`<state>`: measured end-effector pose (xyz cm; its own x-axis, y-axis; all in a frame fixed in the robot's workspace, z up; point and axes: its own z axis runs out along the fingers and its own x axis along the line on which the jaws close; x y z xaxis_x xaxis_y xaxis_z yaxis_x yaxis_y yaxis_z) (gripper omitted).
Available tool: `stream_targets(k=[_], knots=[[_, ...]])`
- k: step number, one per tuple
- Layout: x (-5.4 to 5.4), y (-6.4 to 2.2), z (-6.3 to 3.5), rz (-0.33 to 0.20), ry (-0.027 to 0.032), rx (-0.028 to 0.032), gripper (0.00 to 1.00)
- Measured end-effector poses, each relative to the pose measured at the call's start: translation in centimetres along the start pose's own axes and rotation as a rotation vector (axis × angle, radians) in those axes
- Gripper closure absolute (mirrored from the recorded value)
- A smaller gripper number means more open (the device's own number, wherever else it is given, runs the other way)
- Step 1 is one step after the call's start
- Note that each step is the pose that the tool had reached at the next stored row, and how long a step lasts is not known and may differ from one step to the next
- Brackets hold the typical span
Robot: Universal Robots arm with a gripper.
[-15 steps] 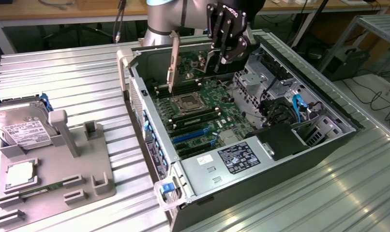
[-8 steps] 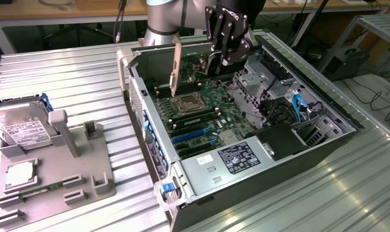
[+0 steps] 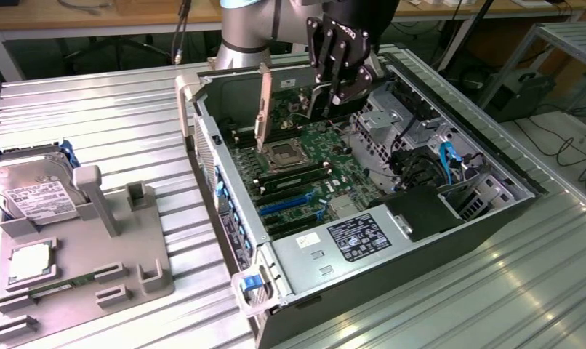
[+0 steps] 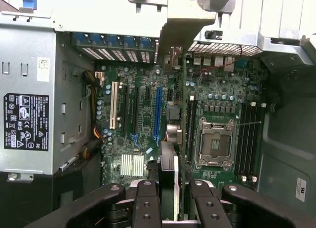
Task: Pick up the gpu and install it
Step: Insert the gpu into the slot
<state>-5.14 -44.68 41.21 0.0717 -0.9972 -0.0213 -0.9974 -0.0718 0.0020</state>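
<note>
Clamped edge-on in the claw [image 4: 168, 196], the gpu [image 4: 178, 139] hangs upright over the motherboard [image 3: 307, 163] inside the open case [image 3: 487, 156], long axis parallel with the blue slot [image 4: 158, 112] just beside.

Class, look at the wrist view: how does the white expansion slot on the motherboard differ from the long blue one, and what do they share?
The white slot is cream-white, while the blue slot is bright blue. The blue slot runs somewhat longer than the white slot. The white slot sits nearer the power supply, and the blue slot nearer the CPU socket. Both lie parallel on the motherboard, and both look empty.
</note>
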Motion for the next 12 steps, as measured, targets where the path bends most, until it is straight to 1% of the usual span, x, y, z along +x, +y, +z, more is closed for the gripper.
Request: stream_targets(k=[12], knots=[[0.01, 0.0, 0.42, 0.0, -0.0002, 0.0001, 0.73]])
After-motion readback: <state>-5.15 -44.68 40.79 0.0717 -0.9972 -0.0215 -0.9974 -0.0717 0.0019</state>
